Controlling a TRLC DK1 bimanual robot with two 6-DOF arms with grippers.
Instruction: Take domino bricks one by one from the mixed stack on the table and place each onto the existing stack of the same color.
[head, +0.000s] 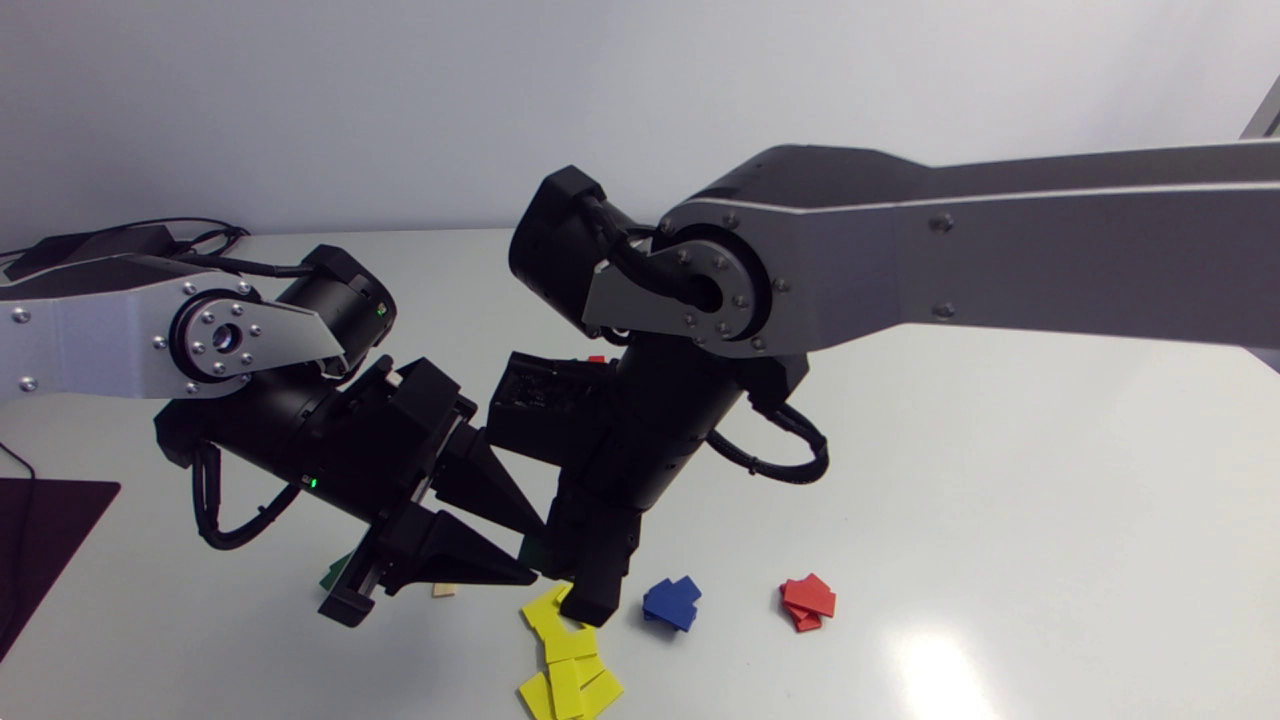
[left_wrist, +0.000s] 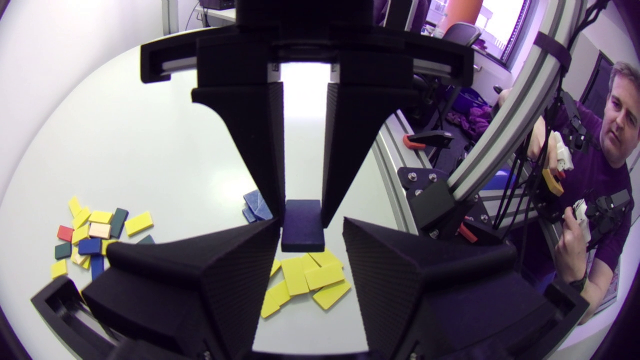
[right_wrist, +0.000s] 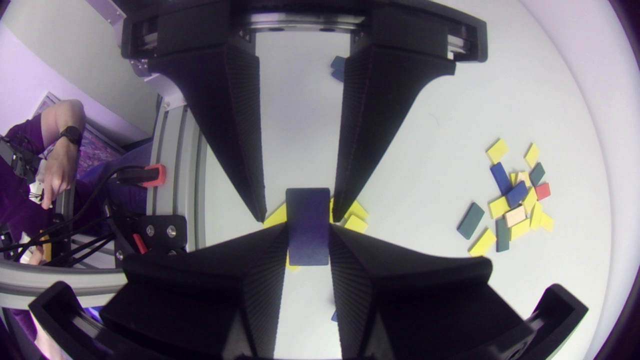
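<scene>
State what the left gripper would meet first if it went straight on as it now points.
Probably the green brick, clamped by the right gripper, its end between the left gripper's open jaws; depth is unclear.

Dark green domino brick (right_wrist: 308, 227) clamped between the fingers of the right gripper (right_wrist: 308, 236), just above a loose yellow pile (head: 567, 660), small skewed blue stack (head: 672, 603) and red stack (head: 808, 603) beside it, mixed pile (left_wrist: 95, 235) of flat scattered bricks well apart.
</scene>
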